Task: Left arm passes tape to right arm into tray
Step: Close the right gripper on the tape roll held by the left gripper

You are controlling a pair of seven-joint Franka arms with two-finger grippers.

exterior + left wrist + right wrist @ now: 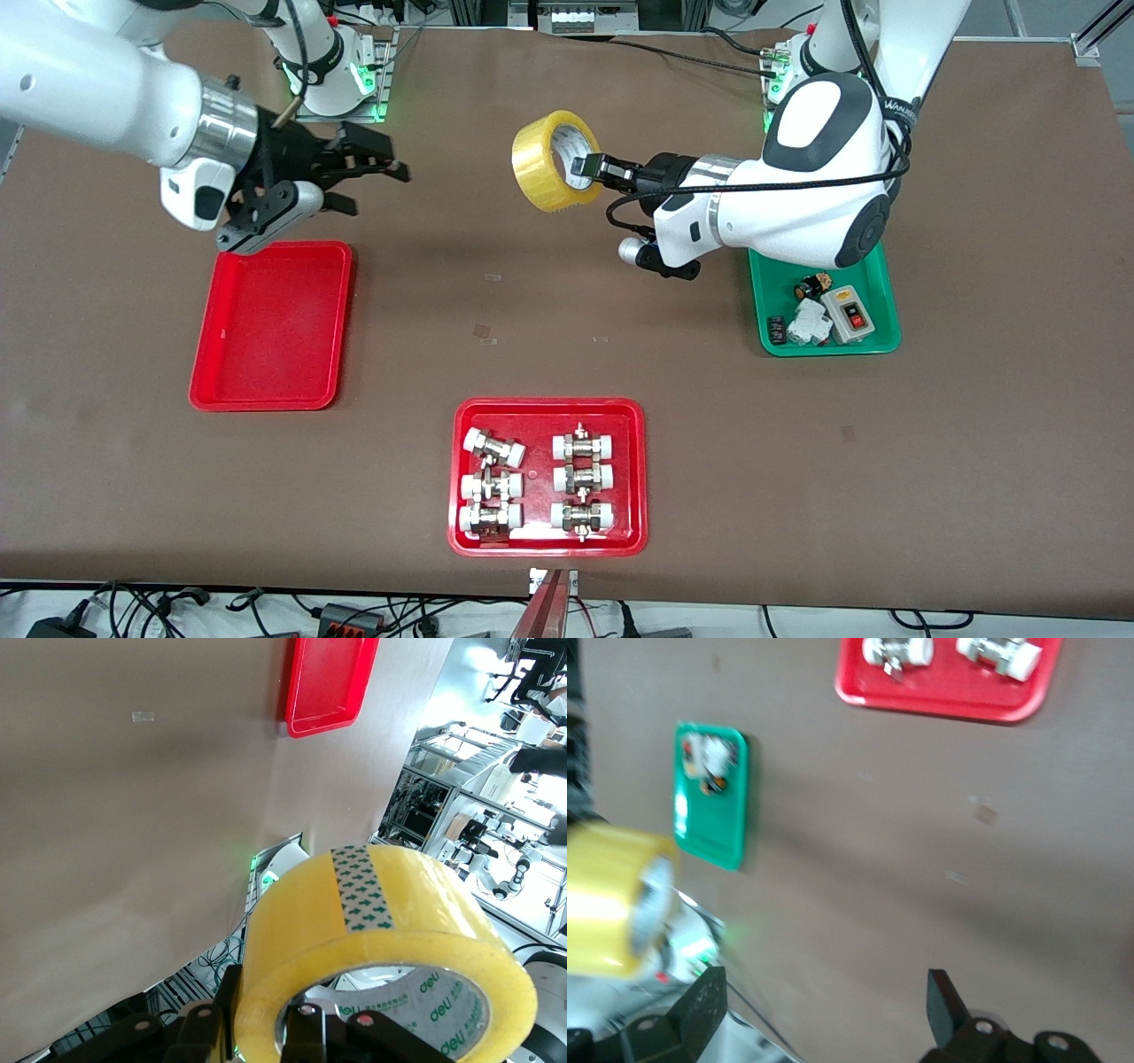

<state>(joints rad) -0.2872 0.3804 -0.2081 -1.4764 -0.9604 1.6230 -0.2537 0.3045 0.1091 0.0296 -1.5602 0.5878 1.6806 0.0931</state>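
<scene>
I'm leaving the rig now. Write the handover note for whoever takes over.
Left gripper: shut on the tape, holding it in the air over bare table between the two arms.
Right gripper: fingers open, empty, pointing toward the tape, above the table beside the red tray.
Done: tape lifted and presented.
Left: right gripper closes on the tape, left releases, right sets it in the tray.

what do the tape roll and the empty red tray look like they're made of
The tape, held up in the left tool: glossy yellowish translucent plastic film, seemingly on a pale printed core, likely card; a green-patterned paper tab marks its end. The tray: probably moulded plastic, uniformly red with a soft sheen, rounded corners and a shallow rim. The right tool is moving open toward the tape.
</scene>
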